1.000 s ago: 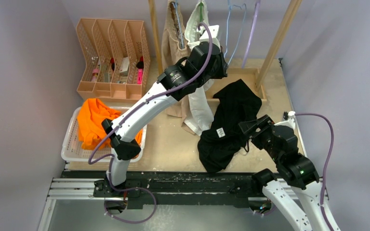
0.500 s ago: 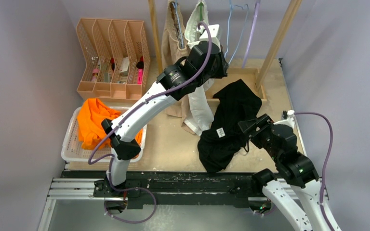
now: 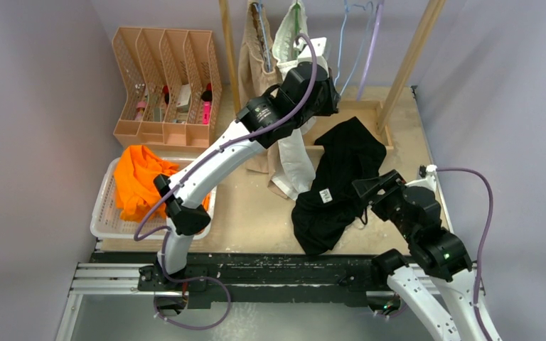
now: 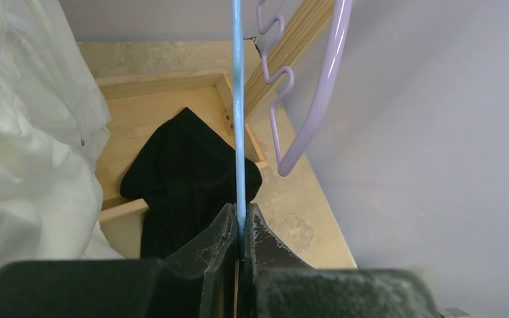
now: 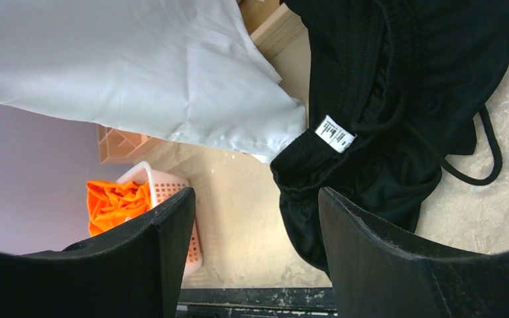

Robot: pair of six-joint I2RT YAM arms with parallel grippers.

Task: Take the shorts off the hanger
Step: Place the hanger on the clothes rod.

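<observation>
Two pairs still hung at the far side of the table point(image 3: 249, 213): the beige shorts point(image 3: 252, 57) and, beside them, the white shorts point(image 3: 295, 156). The left fingers point(image 4: 222, 238) were clamped on a thin blue hanger point(image 4: 238, 99), with a purple hanger point(image 4: 325, 86) just beside it. The right fingers point(image 5: 166, 245) stood apart, holding nothing, over the black shorts point(image 3: 341, 177) lying on the table. The orange shorts point(image 3: 136, 177) sat in a white basket point(image 3: 106, 220).

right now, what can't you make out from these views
Top view: the upper edge cuts off the tops of the beige shorts and white shorts.
Top view: the left jaws hide behind that arm's wrist.
Top view: items in the organizer are too small to name.
Left wrist view: the jaws cover the black shorts' near end.
</observation>
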